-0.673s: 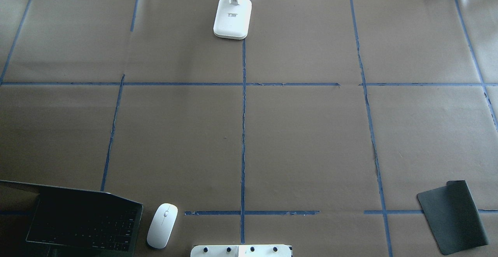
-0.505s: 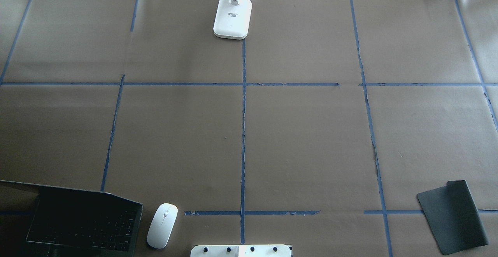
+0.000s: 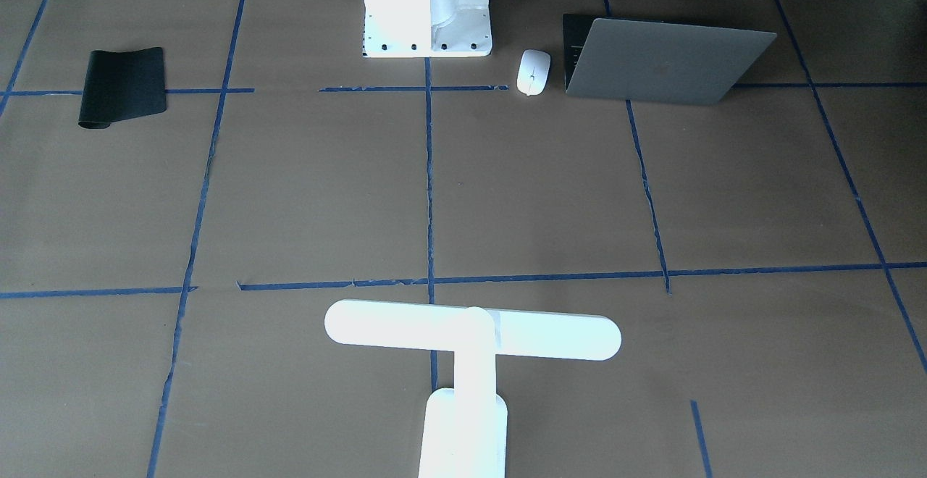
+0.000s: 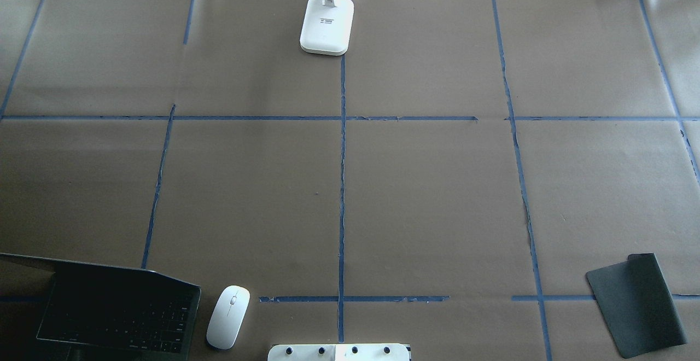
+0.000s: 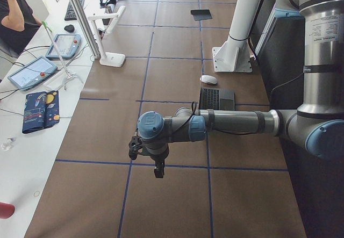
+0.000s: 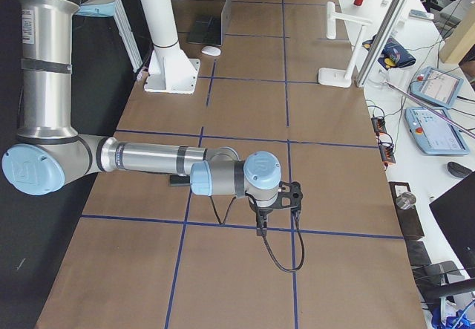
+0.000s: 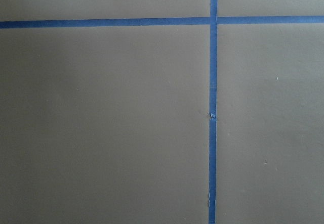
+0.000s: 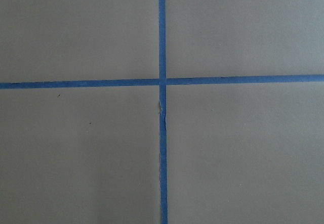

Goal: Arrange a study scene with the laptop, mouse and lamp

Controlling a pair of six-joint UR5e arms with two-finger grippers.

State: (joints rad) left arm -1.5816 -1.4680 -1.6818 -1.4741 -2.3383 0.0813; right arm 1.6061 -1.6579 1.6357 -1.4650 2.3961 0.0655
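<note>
The open grey laptop (image 4: 115, 312) stands at the near left of the table, its lid (image 3: 666, 58) facing away from the robot. The white mouse (image 4: 228, 317) lies just beside it, toward the robot base; it also shows in the front-facing view (image 3: 533, 72). The white T-shaped lamp (image 3: 471, 333) stands upright at the far middle edge, on its base (image 4: 326, 24). My left gripper (image 5: 135, 151) shows only in the exterior left view, hanging over bare paper far from all three. My right gripper (image 6: 292, 195) shows only in the exterior right view. I cannot tell whether either is open or shut.
A black mouse pad (image 4: 637, 303) lies at the near right, one edge curled. The white robot base (image 4: 339, 353) sits at the near middle edge. Brown paper with blue tape lines (image 4: 342, 186) covers the table. Tablets, cables and a seated person (image 5: 13, 12) are beyond the far edge.
</note>
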